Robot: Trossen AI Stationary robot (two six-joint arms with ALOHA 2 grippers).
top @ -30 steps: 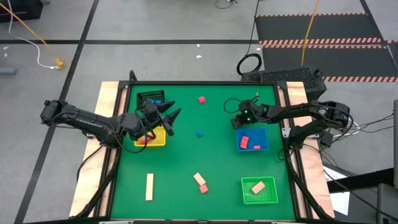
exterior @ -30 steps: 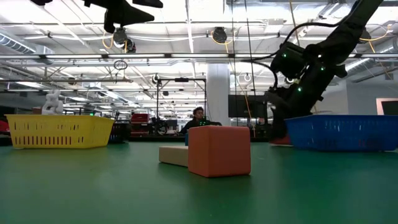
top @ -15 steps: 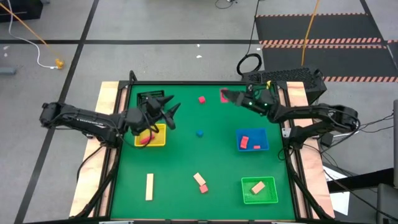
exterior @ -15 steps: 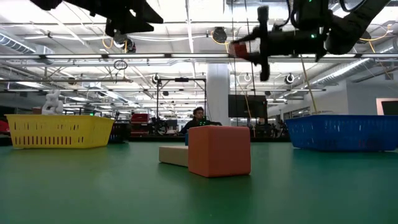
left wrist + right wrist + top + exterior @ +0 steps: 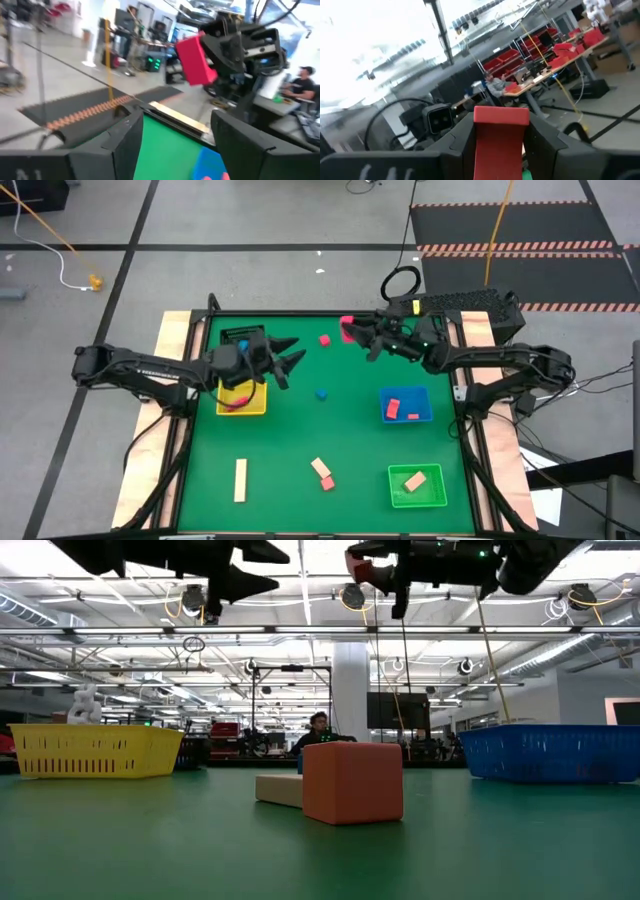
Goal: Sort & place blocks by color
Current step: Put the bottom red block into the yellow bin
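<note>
My right gripper (image 5: pixel 352 330) hangs high over the table's far middle, shut on a red block (image 5: pixel 346 327); the block also shows in the right wrist view (image 5: pixel 500 135) and in the low view (image 5: pixel 374 569). My left gripper (image 5: pixel 292 352) hovers open and empty just right of the yellow tray (image 5: pixel 243 396), pointing toward that red block (image 5: pixel 196 59). On the green mat lie another red block (image 5: pixel 325 339), a blue block (image 5: pixel 321 393), a tan bar (image 5: pixel 240 480), and a tan and red pair (image 5: pixel 323 473). The blue tray (image 5: pixel 406 406) holds two red blocks. My right gripper pinches the red block by two opposite sides (image 5: pixel 481 145) between its two fingers. The fingers lie roughly level and point toward the table's left. The block sticks out past the fingertips and is lifted well clear of the table.
A green tray (image 5: pixel 417 486) at the near right holds a tan block. A black wire basket (image 5: pixel 243 337) stands at the far left, behind the yellow tray. In the low view a red block (image 5: pixel 352 783) and a tan one (image 5: pixel 278 790) sit close to the camera.
My right gripper has risen from just beyond the blue tray with a red block, swung toward the table's far edge and left, and tipped from pointing down to about level. My left gripper has drifted toward the table's right, away from the yellow tray.
</note>
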